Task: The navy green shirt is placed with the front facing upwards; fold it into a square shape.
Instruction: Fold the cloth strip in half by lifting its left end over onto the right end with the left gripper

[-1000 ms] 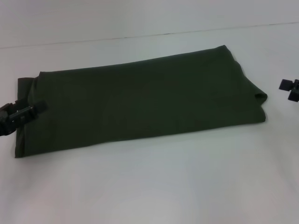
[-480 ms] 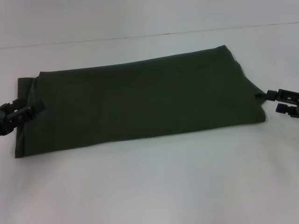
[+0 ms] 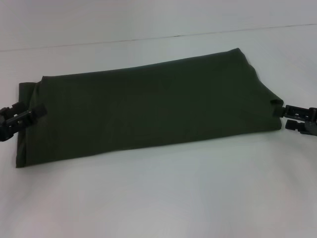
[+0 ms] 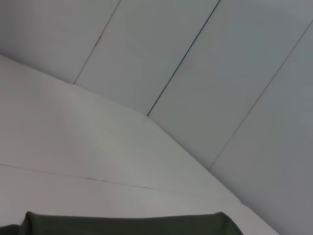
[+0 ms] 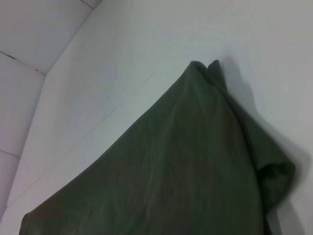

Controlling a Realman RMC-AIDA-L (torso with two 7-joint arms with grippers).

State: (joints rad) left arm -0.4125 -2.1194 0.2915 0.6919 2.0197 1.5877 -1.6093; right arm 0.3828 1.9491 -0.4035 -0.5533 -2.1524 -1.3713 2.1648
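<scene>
Grippers (image 3: 30, 113) (image 3: 281, 117) flank folded shirt (image 3: 148, 114) ends.

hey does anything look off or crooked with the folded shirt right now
Mostly tidy: the navy green shirt lies folded into a long band on the white table. Its right end bunches into a small raised fold beside the right pincer, and the left end shows an uneven under-layer near the left pincer.

A plain white table (image 3: 163, 198) fills the view, a thin dark seam (image 3: 148, 38) crossing its far part. Grey wall panels (image 4: 234, 73) rise behind.
</scene>
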